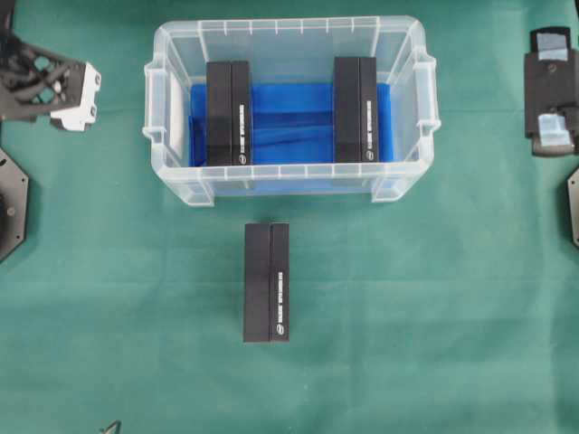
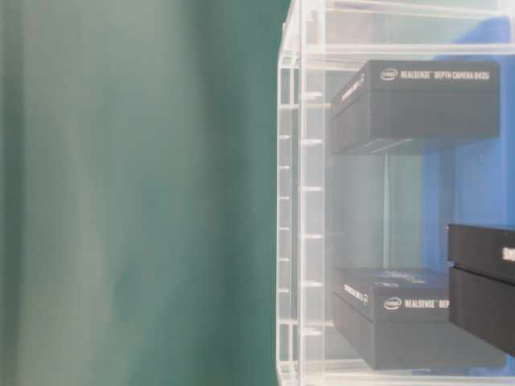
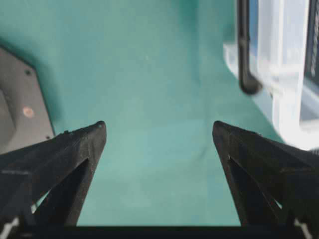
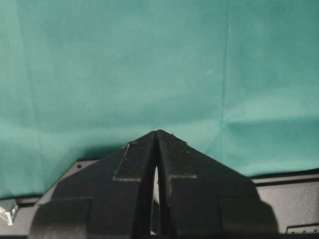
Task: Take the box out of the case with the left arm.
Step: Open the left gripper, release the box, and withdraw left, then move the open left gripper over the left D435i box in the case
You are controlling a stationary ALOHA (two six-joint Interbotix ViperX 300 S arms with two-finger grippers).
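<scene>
Overhead view is showing our left gripper (image 1: 77,99), jaws spread and empty, hanging just left of the case (image 1: 289,32), nearest the left-hand box (image 1: 228,113), whose long axis is running near-to-far.

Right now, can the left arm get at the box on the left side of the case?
Probably yes. The left tool is open and empty over bare cloth beside the case; the left box stands uncovered in the open-topped tub, clear of the other box.

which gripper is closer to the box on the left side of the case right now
Left. The left gripper hangs open just outside the case wall nearest that box; the right gripper sits shut beyond the opposite end.
</scene>
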